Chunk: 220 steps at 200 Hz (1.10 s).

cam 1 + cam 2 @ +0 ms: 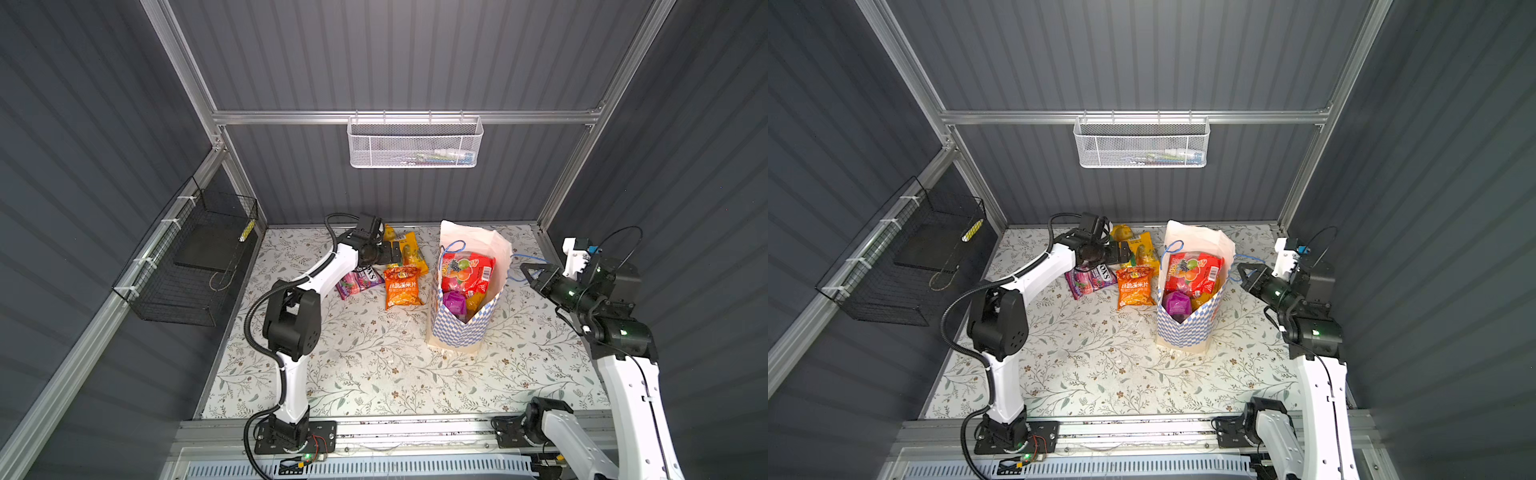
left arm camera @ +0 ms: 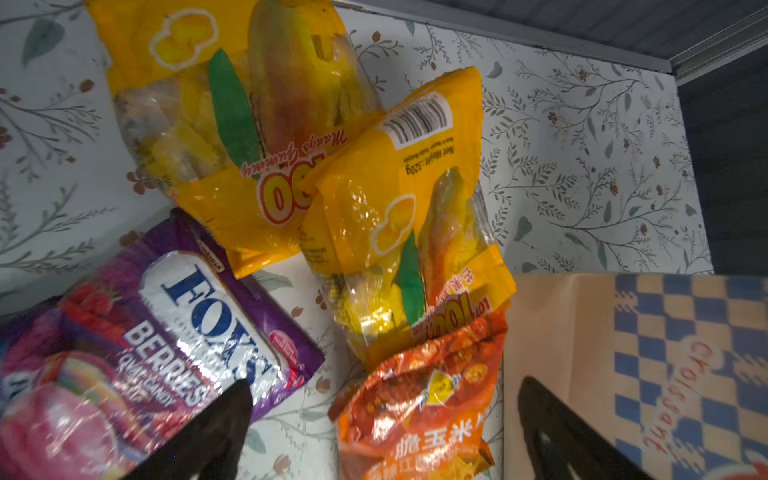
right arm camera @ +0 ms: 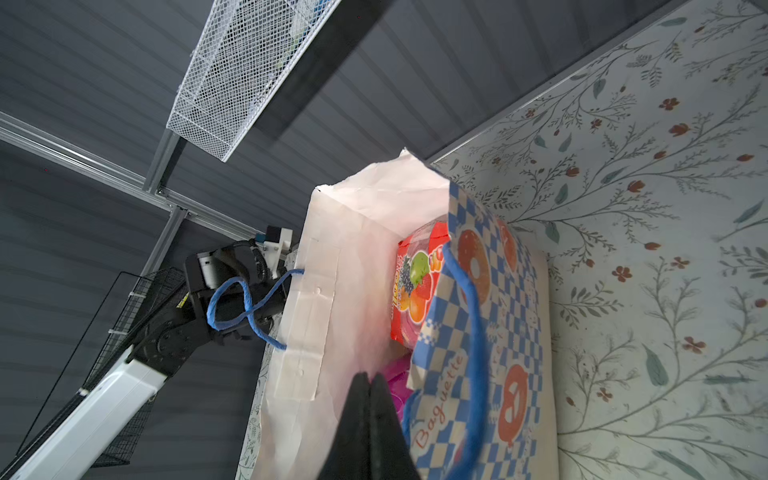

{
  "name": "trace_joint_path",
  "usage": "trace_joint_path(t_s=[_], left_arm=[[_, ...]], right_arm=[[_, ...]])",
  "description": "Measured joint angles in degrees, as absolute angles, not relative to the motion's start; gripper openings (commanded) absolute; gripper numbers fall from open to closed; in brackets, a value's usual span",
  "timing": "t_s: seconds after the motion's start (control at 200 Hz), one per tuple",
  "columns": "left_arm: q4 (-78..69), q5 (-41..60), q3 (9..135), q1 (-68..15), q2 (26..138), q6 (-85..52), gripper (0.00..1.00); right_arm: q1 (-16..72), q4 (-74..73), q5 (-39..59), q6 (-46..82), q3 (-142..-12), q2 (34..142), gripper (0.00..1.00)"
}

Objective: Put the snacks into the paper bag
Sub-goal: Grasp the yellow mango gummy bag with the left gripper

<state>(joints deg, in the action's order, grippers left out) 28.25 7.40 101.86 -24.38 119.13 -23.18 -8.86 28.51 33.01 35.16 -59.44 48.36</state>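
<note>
Paper, white inside and blue-checked outside, makes up the paper bag [image 1: 457,332], which stands upright on the counter [image 1: 374,374] at about 2 o'clock from its middle in both top views. Its long axis is vertical and its mouth gapes upward; the mouth itself is stretched roughly from 12 to 6 o'clock.

The job looks partly done. Inside the bag sit a red packet [image 1: 467,274] and, lower toward 6 o'clock, a purple packet [image 1: 454,302], with a bit of yellow-orange wrapper beside it that I cannot identify.

Four snacks lie flat outside, at 9 to 10 o'clock from the bag:
- The orange packet [image 1: 401,287] is nearest, its length running about 12 to 6.
- The berry packet [image 2: 166,332] lies farther toward 9 o'clock, angled roughly 8 to 2.
- Two yellow packets [image 2: 399,232] overlap toward 12 o'clock; the one nearer the bag runs about 11 to 5.

The left tool [image 2: 384,419] hangs over this cluster with its fingers spread wide and nothing between them. The right tool [image 3: 370,380] sits at 3 o'clock of the bag, by the rim, with its fingers pressed together. The blue cord handle [image 3: 473,316] passes just beside it, but I cannot tell whether any cord is caught
</note>
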Motion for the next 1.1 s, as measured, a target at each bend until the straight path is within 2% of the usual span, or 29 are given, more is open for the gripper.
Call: trace_joint_path(t_s=[0.32,0.751,0.871,0.951,1.041,1.101], left_arm=[[28.56,9.23,115.48,-21.98,129.67,-23.81,0.91],[28.8,11.79,119.17,-22.09,134.87,-25.17,0.8],[28.77,11.9,119.2,-22.09,135.55,-25.76,0.69],[28.82,11.97,119.22,-22.09,136.22,-25.93,0.57],[28.75,12.1,119.42,-22.09,136.77,-26.46,0.5],[29.06,12.1,120.05,-22.15,137.03,-26.52,0.38]], right_arm=[[-8.86,28.32,33.74,35.18,-59.46,48.42,0.0],[-8.86,28.32,34.57,35.68,-59.46,48.49,0.0],[-8.86,28.32,34.61,35.83,-59.46,48.49,0.0],[-8.86,28.32,34.68,35.97,-59.46,48.49,0.0],[-8.86,28.29,34.81,36.03,-59.46,48.49,0.0],[-8.86,28.29,34.85,36.07,-59.46,48.49,0.0]])
